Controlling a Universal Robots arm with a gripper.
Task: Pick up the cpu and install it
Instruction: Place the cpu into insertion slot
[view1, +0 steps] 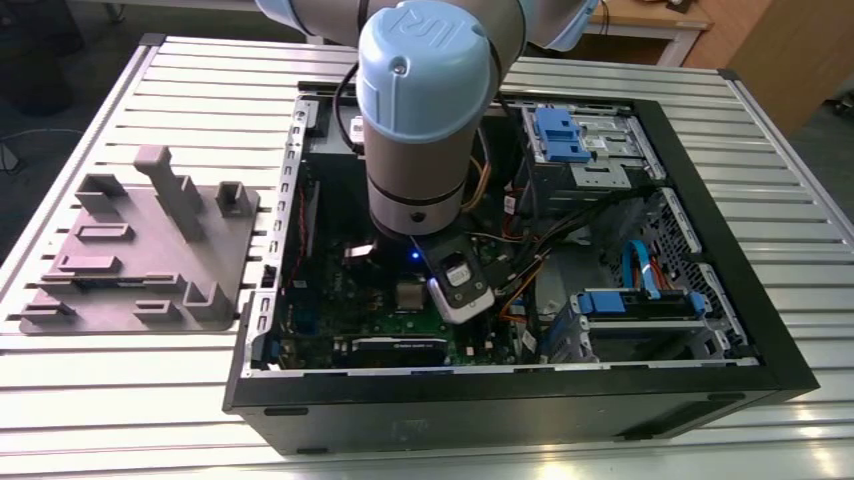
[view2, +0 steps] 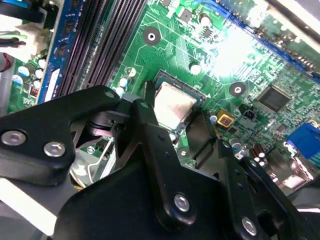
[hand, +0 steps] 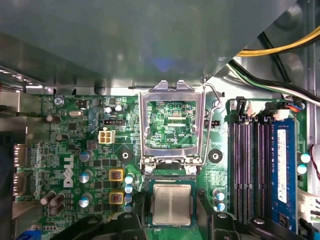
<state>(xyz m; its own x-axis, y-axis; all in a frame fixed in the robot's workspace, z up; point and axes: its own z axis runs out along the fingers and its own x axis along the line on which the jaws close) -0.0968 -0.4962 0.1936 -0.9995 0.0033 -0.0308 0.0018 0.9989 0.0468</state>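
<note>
The cpu (hand: 172, 204), a small silver-grey square chip, lies flat in the dark socket on the green motherboard (hand: 75, 150). In the second wrist view the cpu (view2: 172, 102) sits between the black fingers (view2: 145, 125). My gripper (hand: 172, 216) straddles the chip with a finger on each side and a thin gap to each edge, so it is open. The socket's metal retention frame (hand: 172, 125) is swung up and open beside the chip, with its wire lever (hand: 212, 107) raised. In the exterior view the arm (view1: 420, 130) reaches down into the open computer case (view1: 721, 300).
Black memory slots (hand: 250, 165) and a blue memory stick (hand: 282, 170) run beside the socket. Yellow and black cables (hand: 280, 50) hang near the case wall. A grey plastic tray (view1: 134, 250) with raised blocks lies on the slatted table at the exterior view's left. Drive bays with blue clips (view1: 567, 135) fill the case's other side.
</note>
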